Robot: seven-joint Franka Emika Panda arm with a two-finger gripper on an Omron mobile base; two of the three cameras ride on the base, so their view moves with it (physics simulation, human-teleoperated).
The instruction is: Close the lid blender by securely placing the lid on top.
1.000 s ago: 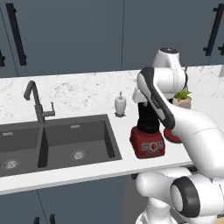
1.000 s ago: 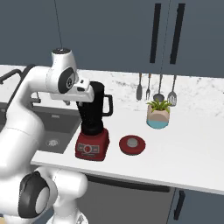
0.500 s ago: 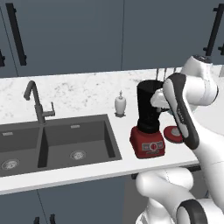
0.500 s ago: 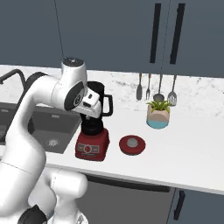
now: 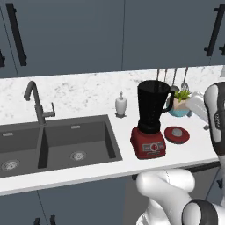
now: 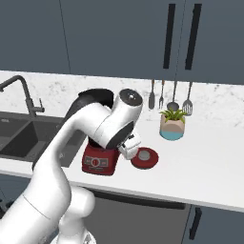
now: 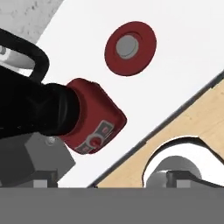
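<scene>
White arm rises from the base, big elbow bend mid-frame in right base view, forearm angled down and forward, wrist joint with its round cap facing the camera. Claw (image 6: 129, 147) sits low at the wrist end, pointing down, hanging above the tabletop surface, touching nothing. Finger spacing too small and partly hidden to tell. In left base view the arm runs up the right edge, upper link vertical, white hand section jutting left near the top.

The lid (image 7: 130, 48) looks matt red with a smooth grey centre. The blender (image 5: 150, 119) has a glossy dark jar. The counter (image 6: 209, 162) is smooth, plain white.
</scene>
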